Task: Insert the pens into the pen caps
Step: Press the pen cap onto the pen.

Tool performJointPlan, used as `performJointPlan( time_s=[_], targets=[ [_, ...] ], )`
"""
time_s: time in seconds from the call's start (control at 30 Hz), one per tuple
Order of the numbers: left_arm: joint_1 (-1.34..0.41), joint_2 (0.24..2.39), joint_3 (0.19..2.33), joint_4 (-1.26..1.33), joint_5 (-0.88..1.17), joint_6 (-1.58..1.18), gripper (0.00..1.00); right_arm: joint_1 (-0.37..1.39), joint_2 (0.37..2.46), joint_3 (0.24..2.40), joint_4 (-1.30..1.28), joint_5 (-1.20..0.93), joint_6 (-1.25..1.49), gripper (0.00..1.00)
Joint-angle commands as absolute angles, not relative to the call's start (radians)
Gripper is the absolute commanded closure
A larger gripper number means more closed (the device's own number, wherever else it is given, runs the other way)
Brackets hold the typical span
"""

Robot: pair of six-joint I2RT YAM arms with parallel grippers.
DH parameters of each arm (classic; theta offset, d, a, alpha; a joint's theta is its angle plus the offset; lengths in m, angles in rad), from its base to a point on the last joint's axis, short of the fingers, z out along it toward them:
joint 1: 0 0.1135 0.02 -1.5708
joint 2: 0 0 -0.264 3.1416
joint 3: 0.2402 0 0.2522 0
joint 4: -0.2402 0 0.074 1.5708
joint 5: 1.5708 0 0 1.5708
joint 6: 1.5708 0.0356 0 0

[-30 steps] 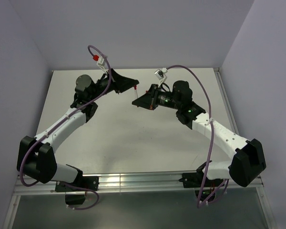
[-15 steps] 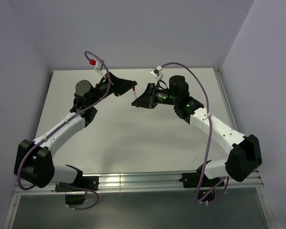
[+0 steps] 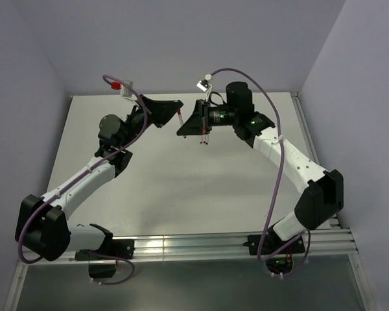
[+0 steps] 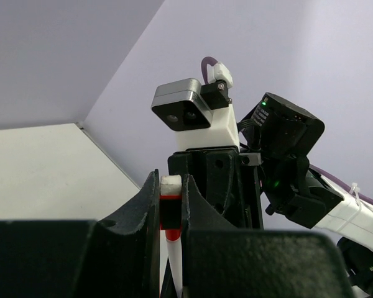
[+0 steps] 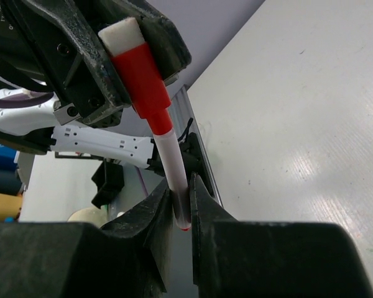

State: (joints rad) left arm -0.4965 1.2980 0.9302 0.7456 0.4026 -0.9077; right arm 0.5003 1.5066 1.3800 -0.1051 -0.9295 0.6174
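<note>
Now both wrists sit further toward 12 o'clock than before, the left gripper (image 3: 179,107) clenched on the red pen cap (image 5: 140,74), while the pen (image 5: 171,158) stands between the right gripper (image 5: 181,194) jaws, grip unclear.

1 pen (image 5: 166,152) spans the gap between 2 grippers above the pale table (image 5: 298,124).
The left gripper (image 5: 129,51), at upper left, clamps the red pen cap (image 5: 140,77), whose white end plug points up and left. The white barrel slants down from the cap into the narrow slot of the right gripper (image 5: 181,202); its 2 dark fingers (image 5: 156,211) flank the barrel, but a firm pinch cannot be confirmed. A speck of red shows at the barrel's lower end.
</note>
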Motion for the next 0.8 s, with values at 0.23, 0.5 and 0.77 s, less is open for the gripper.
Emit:
performJointPlan(
  time_s=[0.23, 0.5, 0.77],
  targets=[
    [-0.678, 1.309, 0.842, 0.608, 0.937, -0.942, 1.0, 0.404, 1.534, 1.62, 0.238, -0.594, 0.661, 1.0],
    [-0.683, 1.308, 0.833, 0.563, 0.999, -0.916, 1.0, 0.373, 1.539, 1.667, 0.221, -0.589, 0.66, 1.0],
    [-0.701, 1.312, 0.827, 0.528, 1.038, -0.893, 1.0, 0.356, 1.554, 1.724, 0.207, -0.591, 0.653, 1.0]
  ],
)
